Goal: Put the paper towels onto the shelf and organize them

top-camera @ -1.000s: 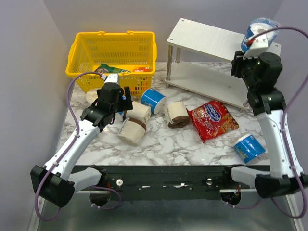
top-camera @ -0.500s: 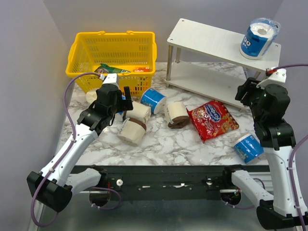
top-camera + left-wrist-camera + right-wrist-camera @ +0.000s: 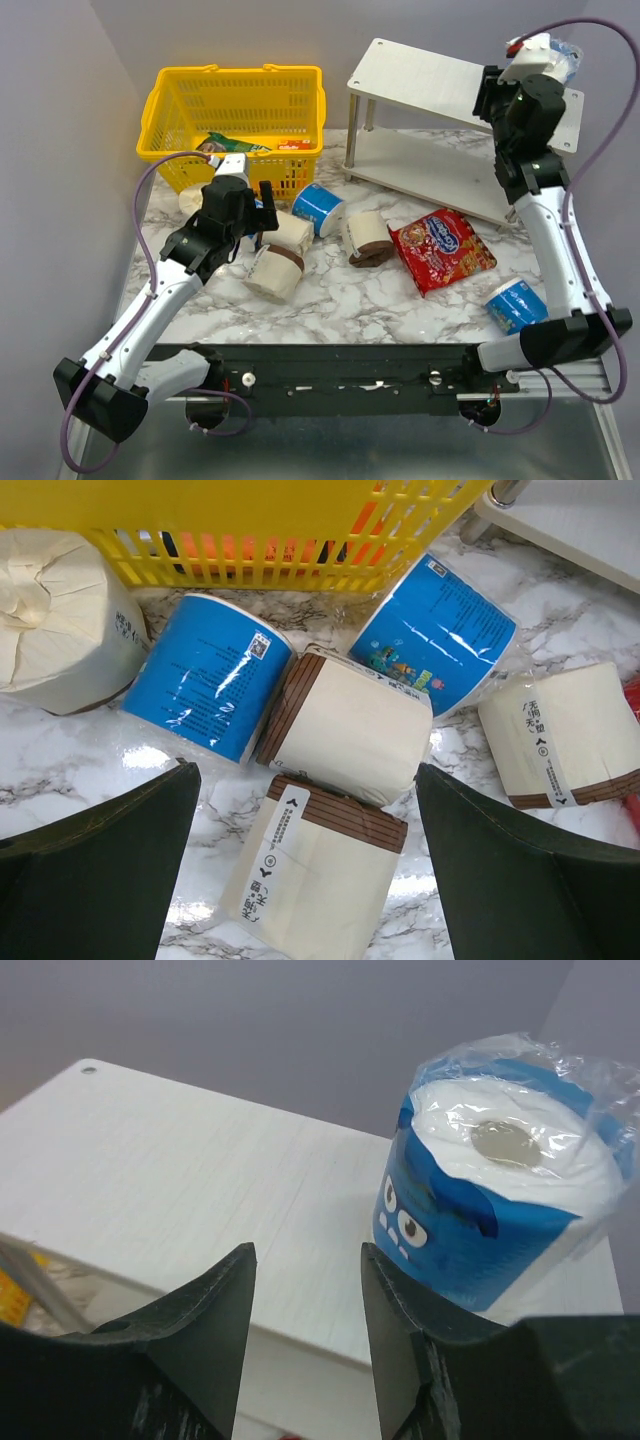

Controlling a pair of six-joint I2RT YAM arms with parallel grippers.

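Observation:
The white two-tier shelf (image 3: 420, 80) stands at the back right. One blue-wrapped paper towel roll (image 3: 500, 1210) stands upright on its top board at the right end. My right gripper (image 3: 305, 1260) is open and empty just left of that roll and hides most of it in the top view (image 3: 500, 95). My left gripper (image 3: 305, 880) is open, its jaws well above a cream roll with a brown band (image 3: 320, 880) lying on the table. A second cream roll (image 3: 350, 725) touches it. Two blue rolls (image 3: 205, 685) (image 3: 435, 630) lie by the basket.
The yellow basket (image 3: 235, 110) stands at the back left with packets inside. A red snack bag (image 3: 440, 250) lies mid-table. More rolls lie loose: cream ones (image 3: 365, 238) (image 3: 192, 200) and a blue one (image 3: 517, 305) at the near right.
The right gripper let go of the blue roll on the top board, dropped beside the shelf, then rose again to the roll. The left arm barely moved.

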